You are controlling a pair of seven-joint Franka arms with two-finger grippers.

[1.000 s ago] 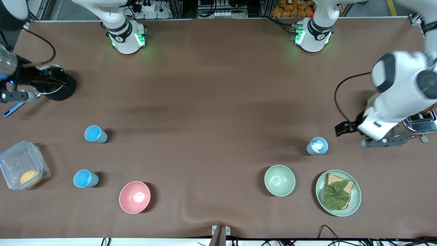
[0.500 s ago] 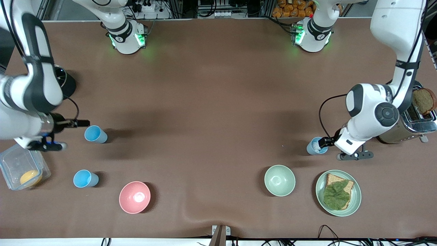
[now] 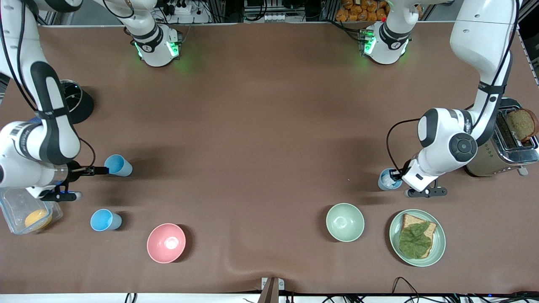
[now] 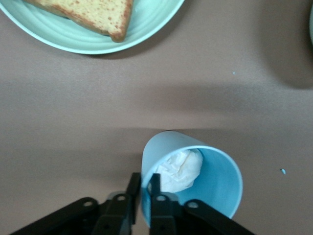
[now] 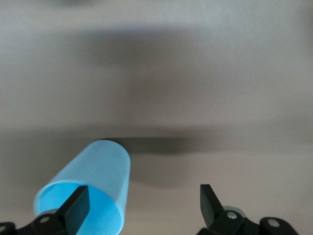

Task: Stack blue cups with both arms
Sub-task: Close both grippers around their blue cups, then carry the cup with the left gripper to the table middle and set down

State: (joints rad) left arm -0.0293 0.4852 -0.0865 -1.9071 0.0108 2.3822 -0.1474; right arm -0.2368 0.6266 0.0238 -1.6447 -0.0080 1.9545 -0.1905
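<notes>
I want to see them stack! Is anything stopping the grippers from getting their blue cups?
Nothing visible does. The left gripper is shut on the rim of the cup with white paper. The right gripper is open, one finger inside the rim of its blue cup.

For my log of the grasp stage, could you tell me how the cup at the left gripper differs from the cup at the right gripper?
The cup at the left gripper holds crumpled white paper; the cup at the right gripper shows none. The left gripper has shut on its cup's wall, one finger inside; the right gripper is open, one finger inside the rim. Both are light-blue upright tumblers.
</notes>
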